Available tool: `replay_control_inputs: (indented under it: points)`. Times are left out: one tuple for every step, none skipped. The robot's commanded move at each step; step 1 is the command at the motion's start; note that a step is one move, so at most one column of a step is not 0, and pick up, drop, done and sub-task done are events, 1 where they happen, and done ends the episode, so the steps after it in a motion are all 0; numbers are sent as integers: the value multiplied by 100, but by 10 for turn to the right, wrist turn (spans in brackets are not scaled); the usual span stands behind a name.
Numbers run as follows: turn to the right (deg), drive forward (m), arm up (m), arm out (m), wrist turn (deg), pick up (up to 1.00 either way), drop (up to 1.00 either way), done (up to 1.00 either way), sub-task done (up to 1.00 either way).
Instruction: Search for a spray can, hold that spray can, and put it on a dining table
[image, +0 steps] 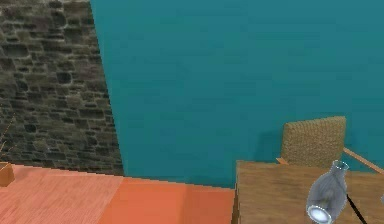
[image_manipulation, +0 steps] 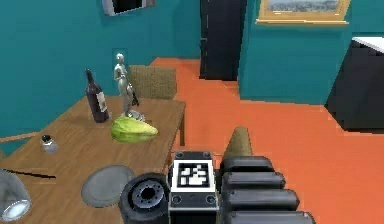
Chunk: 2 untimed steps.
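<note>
Spray can: I cannot tell where it is. Nothing on the tabletop by the pincer (image_manipulation: 148, 200) has a shape and colour that earn that name, so searching looks to be the step in hand.
Pincer: it sits low at the table's near edge on a drawn-in arm (image_manipulation: 252, 185), probably tucked in for driving. Its far end is lost against the tabletop, so I cannot tell whether it holds anything.
Dining table (image_manipulation: 70, 128): just beside the pincer and running away from it. This is the place for the drop.
Grey plate (image_manipulation: 106, 186): nearest the pincer, lying flat like a place setting.
Green leafy thing (image_manipulation: 132, 128): beyond the plate, mid-table.
Dark bottle (image_manipulation: 96, 97), silvery statuette (image_manipulation: 122, 75): both stand upright, farther out, near the wicker chair (image_manipulation: 150, 82) at the far end.
Glass vase (image_manipulation: 10, 195): left of the plate at the table's corner. Likely fragile, so it needs a wide berth.
</note>
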Motion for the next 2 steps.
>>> replay_control_inputs:
  points:
    - [0,0,0,48,0,0,0,0,0]
    - [0,0,0,0,390,0,0,0,0]
